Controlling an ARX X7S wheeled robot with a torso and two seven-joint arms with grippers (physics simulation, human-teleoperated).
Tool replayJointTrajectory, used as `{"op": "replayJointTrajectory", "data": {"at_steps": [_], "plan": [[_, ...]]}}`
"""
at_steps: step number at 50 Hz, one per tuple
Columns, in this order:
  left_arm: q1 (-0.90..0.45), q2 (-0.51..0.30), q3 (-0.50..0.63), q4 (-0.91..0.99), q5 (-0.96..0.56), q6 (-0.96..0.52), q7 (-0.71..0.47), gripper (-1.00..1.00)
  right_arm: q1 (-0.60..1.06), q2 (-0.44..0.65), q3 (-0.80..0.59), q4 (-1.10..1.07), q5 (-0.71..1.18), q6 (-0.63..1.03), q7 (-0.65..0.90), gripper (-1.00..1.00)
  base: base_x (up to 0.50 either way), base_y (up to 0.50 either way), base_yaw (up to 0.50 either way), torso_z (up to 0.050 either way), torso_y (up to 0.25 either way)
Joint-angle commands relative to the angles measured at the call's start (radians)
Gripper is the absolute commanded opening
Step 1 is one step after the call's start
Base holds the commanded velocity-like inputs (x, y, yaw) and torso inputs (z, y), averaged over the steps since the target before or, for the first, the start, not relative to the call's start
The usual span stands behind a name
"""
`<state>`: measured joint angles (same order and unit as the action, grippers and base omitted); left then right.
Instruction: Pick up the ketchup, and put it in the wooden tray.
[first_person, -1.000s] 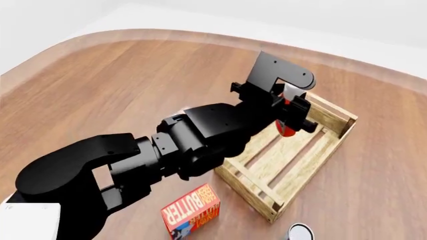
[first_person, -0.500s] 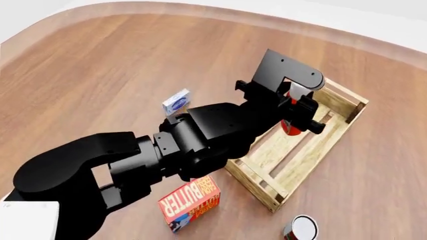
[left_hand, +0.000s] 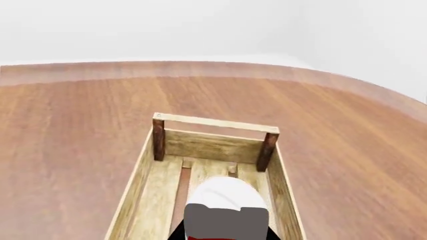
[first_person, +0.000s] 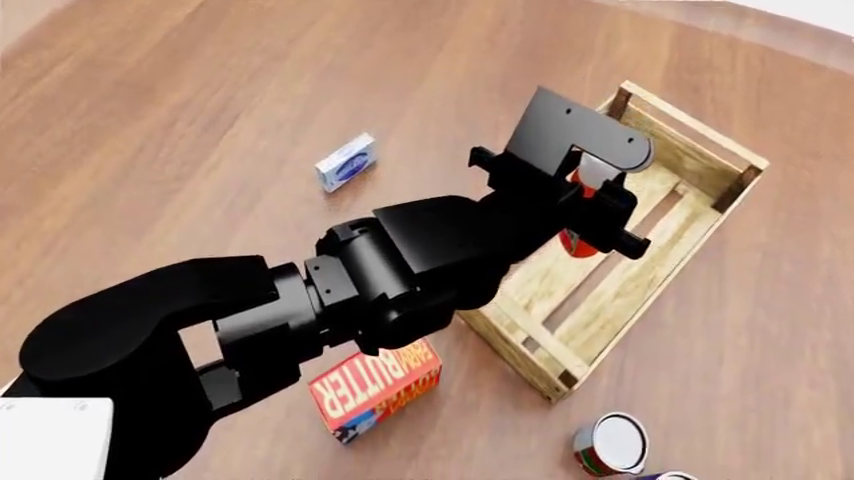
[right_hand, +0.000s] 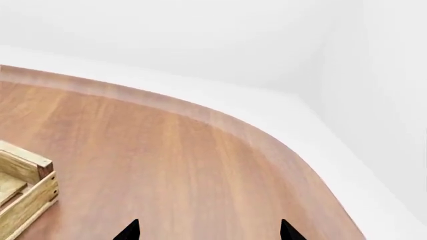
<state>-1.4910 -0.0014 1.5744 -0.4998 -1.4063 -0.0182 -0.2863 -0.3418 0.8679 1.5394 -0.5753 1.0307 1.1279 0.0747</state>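
The ketchup (first_person: 579, 246), an orange-red bottle with a white cap, is held in my left gripper (first_person: 595, 214), which is shut on it above the inside of the wooden tray (first_person: 693, 123). Whether the bottle touches the slat floor I cannot tell. In the left wrist view the ketchup's white cap (left_hand: 225, 192) fills the lower middle, with the wooden tray's far rim (left_hand: 217, 123) beyond it. My right gripper (right_hand: 209, 232) is open over bare table, with only its two black fingertips (right_hand: 130, 231) showing. A corner of the wooden tray (right_hand: 27, 185) lies off to its side.
A red-orange butter box (first_person: 378, 386) lies on the table near the tray's close end, under my left forearm. A small blue-white box (first_person: 347, 162) lies further out on the left. A red-labelled can (first_person: 610, 443) stands near the front edge, and another can's rim (first_person: 667, 476) shows beside it.
The head view has tilted down, bringing the small blue-white box and the cans into sight. My left gripper still holds the ketchup over the tray.
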Motion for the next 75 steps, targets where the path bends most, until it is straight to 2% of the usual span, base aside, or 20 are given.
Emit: {"op": "replayJointTrajectory", "data": {"at_steps": [1,14,38,75], "plan": [[-0.020,0.001,-0.011,0.014,-0.007,0.006,-0.012,-1.00,0.001,-0.012,-0.089,0.057,-0.090,-0.096,-0.037,1.00,0.00,0.00,0.00,0.000,-0.150],[-0.021,0.001,-0.011,-0.010,-0.013,0.034,-0.012,-1.00,0.021,0.010,-0.139,0.105,-0.121,-0.131,-0.036,1.00,0.00,0.00,0.00,0.000,-0.140],[0.005,0.001,-0.010,-0.029,-0.005,0.069,0.000,-1.00,0.088,0.090,-0.223,0.178,-0.123,-0.134,0.026,1.00,0.00,0.00,0.00,0.000,0.000],[0.047,0.001,-0.012,-0.044,0.019,0.038,0.010,-1.00,0.098,0.050,-0.312,0.227,-0.192,-0.226,0.010,1.00,0.00,0.00,0.00,0.000,0.000]]}}
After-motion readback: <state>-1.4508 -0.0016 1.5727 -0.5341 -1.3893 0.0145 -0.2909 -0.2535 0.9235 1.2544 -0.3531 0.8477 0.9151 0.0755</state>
